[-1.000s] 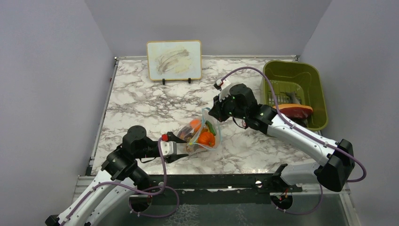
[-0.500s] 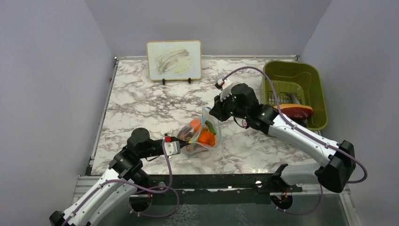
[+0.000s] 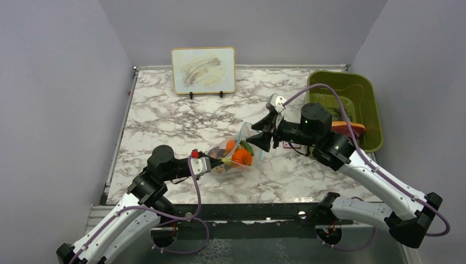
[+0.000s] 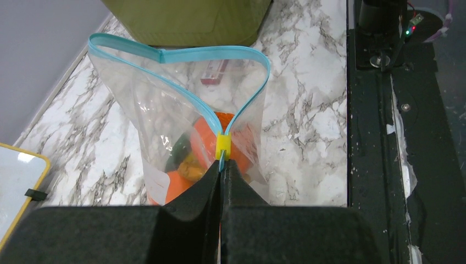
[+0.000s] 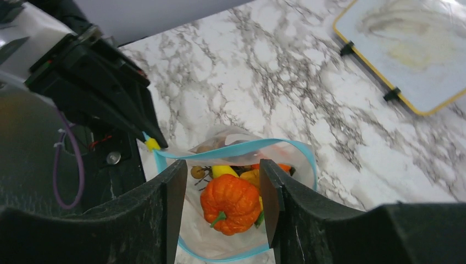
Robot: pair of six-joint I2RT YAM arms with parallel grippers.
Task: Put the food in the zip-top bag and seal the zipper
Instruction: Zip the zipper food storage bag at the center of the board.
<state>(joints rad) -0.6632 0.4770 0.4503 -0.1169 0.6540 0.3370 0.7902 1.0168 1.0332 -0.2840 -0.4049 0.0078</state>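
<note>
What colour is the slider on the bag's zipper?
Yellow. The slider shows best in the left wrist view, on the light-blue zipper.

Even bright light, soft shadows, wrist foregrounds blurred.

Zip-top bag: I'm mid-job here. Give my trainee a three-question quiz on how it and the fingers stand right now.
1. True or false: the zipper of the zip-top bag is sealed along its whole length.
2. Pick one. The left fingers are shut on: A nothing; B the zipper, right beside its yellow slider; C the bag's bottom.
3. Fill in the blank: over the bag's mouth, the right fingers stand ____ (open or shut).
Key: 1 false, the blue strip still gapes in a wide loop; 2 B; 3 open.
</note>
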